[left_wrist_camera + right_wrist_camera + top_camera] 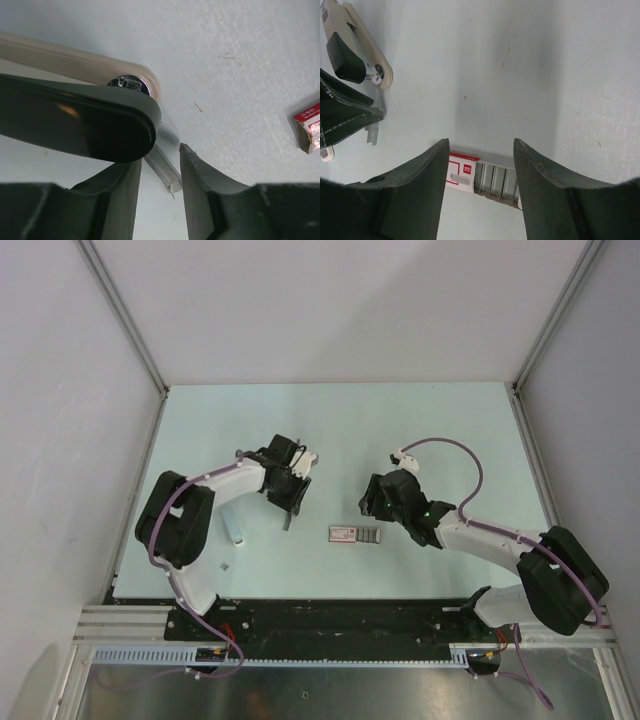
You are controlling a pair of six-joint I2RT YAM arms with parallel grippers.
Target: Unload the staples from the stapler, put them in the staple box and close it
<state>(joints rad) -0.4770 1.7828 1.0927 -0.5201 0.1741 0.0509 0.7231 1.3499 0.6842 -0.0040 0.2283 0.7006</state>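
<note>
The table (pixel 400 430) bears stapler (pixel 342 56), red-white box (pixel 356 534), pale bar (pixel 233 527).

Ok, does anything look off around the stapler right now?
The stapler is splayed open, black top swung off its pale base. A silvery strip, likely staples, pokes out beneath it between the left fingers. The red-and-white box sits open, strips exposed.

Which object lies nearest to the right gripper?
The red-and-white box with grey segments, in the middle of the table, just beside the right gripper. The stapler and the pale bar are farther off.
</note>
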